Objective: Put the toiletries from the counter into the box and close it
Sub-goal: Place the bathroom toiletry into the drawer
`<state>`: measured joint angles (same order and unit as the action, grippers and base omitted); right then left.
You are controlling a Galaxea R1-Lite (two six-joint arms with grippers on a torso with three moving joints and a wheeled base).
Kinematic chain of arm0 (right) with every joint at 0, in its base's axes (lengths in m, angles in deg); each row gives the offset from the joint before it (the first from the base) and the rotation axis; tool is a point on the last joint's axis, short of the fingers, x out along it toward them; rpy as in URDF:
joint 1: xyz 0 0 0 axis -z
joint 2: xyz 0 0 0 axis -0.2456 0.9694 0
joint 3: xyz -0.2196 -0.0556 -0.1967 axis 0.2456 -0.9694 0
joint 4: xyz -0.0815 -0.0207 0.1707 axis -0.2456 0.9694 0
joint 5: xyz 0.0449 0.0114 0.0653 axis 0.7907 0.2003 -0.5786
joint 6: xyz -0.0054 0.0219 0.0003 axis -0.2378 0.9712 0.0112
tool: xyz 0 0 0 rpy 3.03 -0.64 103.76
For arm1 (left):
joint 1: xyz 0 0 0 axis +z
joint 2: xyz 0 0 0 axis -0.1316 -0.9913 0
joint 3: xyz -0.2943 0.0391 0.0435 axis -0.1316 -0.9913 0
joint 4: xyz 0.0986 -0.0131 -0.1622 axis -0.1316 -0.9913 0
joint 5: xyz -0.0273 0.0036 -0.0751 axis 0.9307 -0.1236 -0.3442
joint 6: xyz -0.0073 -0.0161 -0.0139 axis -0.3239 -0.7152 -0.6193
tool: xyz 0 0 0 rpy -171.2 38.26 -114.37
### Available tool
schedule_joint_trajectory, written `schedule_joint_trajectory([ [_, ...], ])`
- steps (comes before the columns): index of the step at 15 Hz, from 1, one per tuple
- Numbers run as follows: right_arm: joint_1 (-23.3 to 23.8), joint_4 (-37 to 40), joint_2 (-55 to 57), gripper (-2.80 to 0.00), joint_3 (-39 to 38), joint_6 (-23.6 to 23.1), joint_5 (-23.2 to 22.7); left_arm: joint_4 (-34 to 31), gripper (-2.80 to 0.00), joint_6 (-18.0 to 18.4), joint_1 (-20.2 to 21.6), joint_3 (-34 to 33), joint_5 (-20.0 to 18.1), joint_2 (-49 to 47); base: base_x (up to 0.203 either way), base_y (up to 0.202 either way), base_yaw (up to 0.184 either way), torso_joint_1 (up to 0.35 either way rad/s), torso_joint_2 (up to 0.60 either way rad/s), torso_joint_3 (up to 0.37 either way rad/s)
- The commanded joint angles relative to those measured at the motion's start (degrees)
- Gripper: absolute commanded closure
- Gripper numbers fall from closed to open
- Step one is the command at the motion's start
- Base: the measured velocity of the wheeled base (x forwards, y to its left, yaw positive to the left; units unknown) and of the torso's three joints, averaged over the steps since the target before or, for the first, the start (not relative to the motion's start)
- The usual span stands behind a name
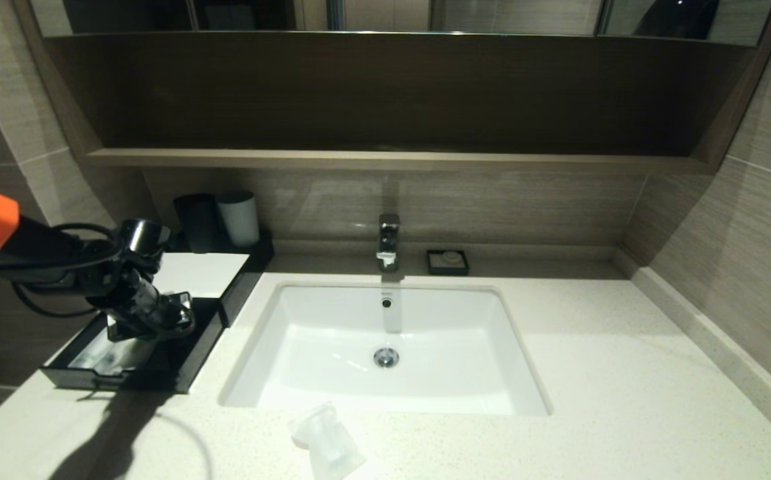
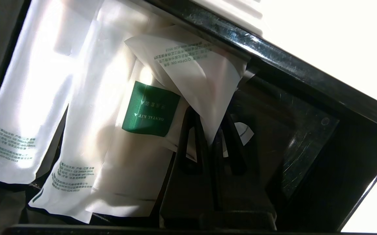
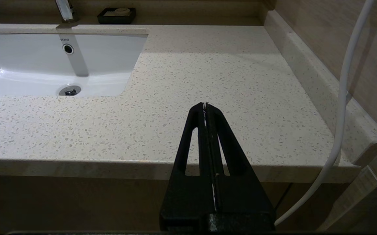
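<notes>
The left gripper (image 2: 212, 130) hung over the open drawer (image 1: 185, 363) of the black box (image 1: 242, 283), its jaws pinched shut on the corner of a small clear packet (image 2: 196, 73). That packet fanned out ahead of the fingertips, tilted, its far edge against the drawer's glossy black wall. Just beside the gripper, lower in the drawer, lay the toothbrush packet (image 2: 136, 147) with its green label (image 2: 150, 109) close to one finger (image 2: 191, 143). Beyond it, farther from the gripper, two more long white packets (image 2: 28, 107) lay side by side on the drawer floor. From the head view the gripper (image 1: 159, 319) sat low inside the drawer.

Well apart from that gripper, another small packet (image 1: 327, 443) lay on the desk (image 1: 625, 387), near the front edge of the basin (image 1: 385, 347).

The right gripper (image 3: 205, 106) was closed on nothing, parked off the desk's front edge, with bare stone ahead of it and the basin off to its side.
</notes>
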<state>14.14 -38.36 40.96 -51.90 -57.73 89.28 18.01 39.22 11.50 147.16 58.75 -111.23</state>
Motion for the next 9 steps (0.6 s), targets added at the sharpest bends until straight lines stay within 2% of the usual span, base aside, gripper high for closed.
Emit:
schedule_joint_trajectory([
  [1, -0.01, -0.03, 0.00, 0.00, -0.09, -0.03, 0.01, 0.17, 0.00, -0.28, 0.02, 0.10, 0.09, -0.14, 0.000, 0.000, 0.000, 0.000, 0.00, 0.000],
  [9, -0.01, -0.03, 0.00, 0.00, -0.09, -0.04, 0.01, 1.11, 0.00, -0.45, 0.02, 0.01, 0.00, 0.83, 0.000, 0.000, 0.000, 0.000, 0.00, 0.000],
])
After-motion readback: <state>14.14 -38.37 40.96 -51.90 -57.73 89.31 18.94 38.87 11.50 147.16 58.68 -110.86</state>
